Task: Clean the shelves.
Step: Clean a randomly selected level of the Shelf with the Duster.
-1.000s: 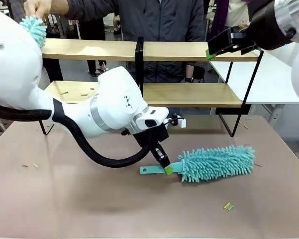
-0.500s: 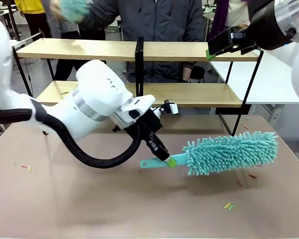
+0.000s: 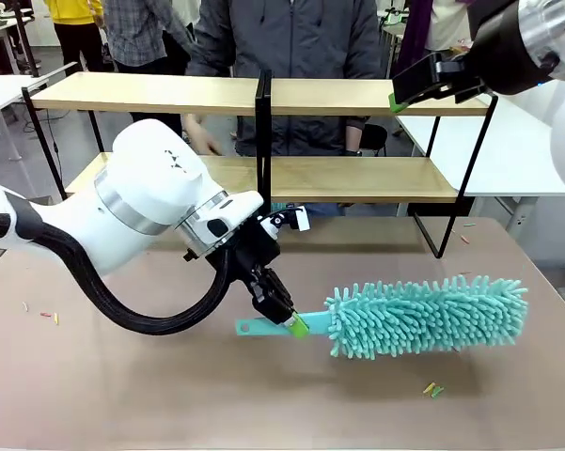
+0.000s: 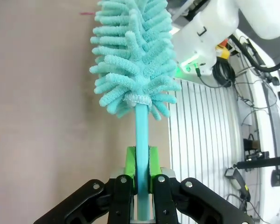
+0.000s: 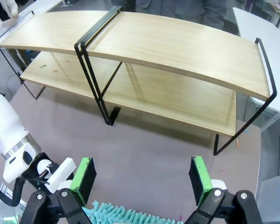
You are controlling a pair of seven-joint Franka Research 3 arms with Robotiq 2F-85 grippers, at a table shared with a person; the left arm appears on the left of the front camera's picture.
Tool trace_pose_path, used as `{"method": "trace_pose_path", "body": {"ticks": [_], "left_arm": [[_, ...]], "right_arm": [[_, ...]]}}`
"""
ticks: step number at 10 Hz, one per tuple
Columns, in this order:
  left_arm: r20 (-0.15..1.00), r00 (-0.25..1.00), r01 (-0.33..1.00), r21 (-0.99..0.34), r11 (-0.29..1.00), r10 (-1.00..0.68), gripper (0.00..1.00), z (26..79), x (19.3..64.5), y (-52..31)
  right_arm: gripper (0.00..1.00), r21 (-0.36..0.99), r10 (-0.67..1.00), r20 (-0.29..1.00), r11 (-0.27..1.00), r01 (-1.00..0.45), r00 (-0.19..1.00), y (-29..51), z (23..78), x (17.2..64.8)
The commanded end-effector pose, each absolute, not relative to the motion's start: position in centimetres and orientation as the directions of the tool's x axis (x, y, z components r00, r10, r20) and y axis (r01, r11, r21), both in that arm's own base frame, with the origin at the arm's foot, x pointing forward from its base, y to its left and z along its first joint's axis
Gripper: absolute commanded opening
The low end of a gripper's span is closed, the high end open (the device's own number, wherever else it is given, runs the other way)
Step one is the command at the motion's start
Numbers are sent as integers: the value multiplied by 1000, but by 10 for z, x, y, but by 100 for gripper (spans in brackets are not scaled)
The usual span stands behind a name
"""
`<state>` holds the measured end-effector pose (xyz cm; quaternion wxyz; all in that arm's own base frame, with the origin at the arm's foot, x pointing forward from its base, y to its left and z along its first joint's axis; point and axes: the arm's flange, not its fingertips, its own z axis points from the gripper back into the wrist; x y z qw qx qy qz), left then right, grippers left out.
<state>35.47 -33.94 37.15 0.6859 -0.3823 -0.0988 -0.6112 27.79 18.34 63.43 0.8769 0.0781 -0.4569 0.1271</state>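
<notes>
Teal duster (image 3: 423, 317) now farther left in left end effector (image 3: 294, 325), shelves (image 3: 357, 178) behind.

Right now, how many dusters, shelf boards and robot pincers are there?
Teal duster: 1
Boards of the shelves: 4
Pincers: 2 (left pincer shut on the duster's handle, right pincer open)
Total: 7

Duster (image 4: 135, 70) tip — beyond top edge
</notes>
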Motion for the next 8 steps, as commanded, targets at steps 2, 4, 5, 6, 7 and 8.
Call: {"method": "trace_pose_path", "body": {"ticks": [2, 4, 5, 6, 7, 8], "left_arm": [[625, 278, 915, -404, 3, -729, 13, 389, 350, -278], [709, 377, 885, -466, 4, -596, 13, 413, 329, -166], [744, 405, 885, -466, 21, -531, 13, 418, 315, -132], [809, 378, 899, -437, -31, -450, 13, 422, 294, -98], [866, 384, 914, -405, 4, -320, 13, 424, 273, -64], [895, 420, 906, -405, 122, -150, 13, 428, 251, -26]], "right_arm": [[100, 25, 149, 820, 955, -296, 552, 184, 635, 278], [100, 25, 149, 820, 955, -296, 552, 184, 635, 278], [100, 25, 149, 820, 955, -296, 552, 184, 635, 278], [100, 25, 149, 820, 955, -296, 552, 184, 635, 278], [100, 25, 149, 820, 955, -296, 552, 184, 635, 278], [100, 25, 149, 820, 955, -296, 552, 184, 635, 278]]}}
